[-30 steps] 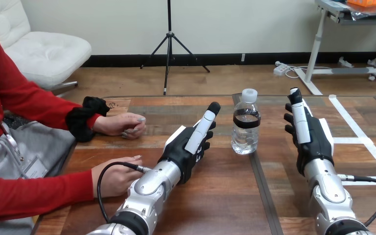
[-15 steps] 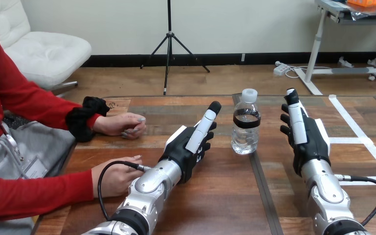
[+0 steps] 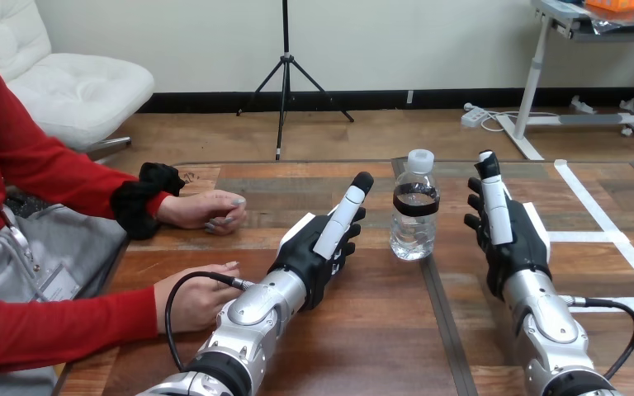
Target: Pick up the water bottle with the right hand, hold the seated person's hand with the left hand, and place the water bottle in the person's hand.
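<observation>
Closest to me, at the view's lower left, the person's near hand rested on the table just beside the left forearm. A little farther out, the left hand hung above the wood with its fingers straight and relaxed, holding nothing and angled up towards the bottle. Across from it the right hand stood on edge, fingers straight and spread wide, palm turned inward, also empty. The water bottle stood on the table between the two hands, near the right one but clear of it. It was upright, long axis vertical, white cap pointing up. Farther left, the person's far hand rested palm down, well apart from both robot hands. I judged we were at the first step, the reach for the bottle, with no grasp made. Next I would need to slide the right hand sideways against the bottle's body and curl the fingers round it without tipping it.
</observation>
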